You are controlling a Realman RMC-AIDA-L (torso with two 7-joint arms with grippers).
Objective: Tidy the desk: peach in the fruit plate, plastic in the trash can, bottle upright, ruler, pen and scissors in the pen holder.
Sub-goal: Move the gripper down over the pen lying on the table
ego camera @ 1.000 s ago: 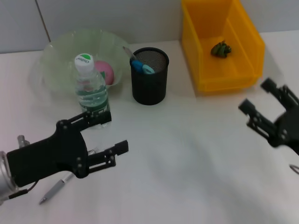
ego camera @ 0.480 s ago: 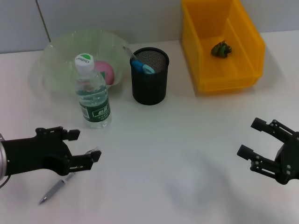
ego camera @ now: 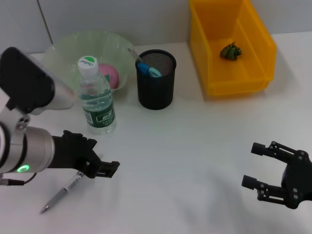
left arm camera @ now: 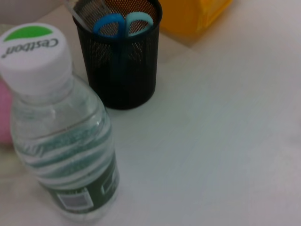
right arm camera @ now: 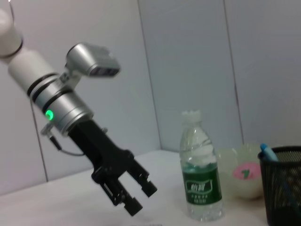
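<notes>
The pen [ego camera: 62,193] lies on the desk [ego camera: 185,146] near its front left. My left gripper [ego camera: 104,155] hangs open just above the pen's far end, holding nothing; it also shows in the right wrist view as the left gripper [right arm camera: 141,197]. The bottle [ego camera: 96,97] stands upright just behind it. The peach [ego camera: 110,75] rests in the fruit plate [ego camera: 61,51]. Scissors [ego camera: 148,71] and ruler [ego camera: 133,52] stand in the pen holder [ego camera: 156,85]. A green plastic scrap [ego camera: 230,51] lies in the trash can [ego camera: 253,68]. My right gripper [ego camera: 249,165] is open at the front right.
From the left wrist, the bottle [left arm camera: 63,141] fills the near field, with the pen holder [left arm camera: 122,66] and scissors [left arm camera: 123,23] behind it and a corner of the trash can [left arm camera: 197,14]. A grey wall backs the desk.
My left gripper drew back from beside the bottle and now points down at the pen's far end. My right gripper dropped toward the front edge of the desk.
</notes>
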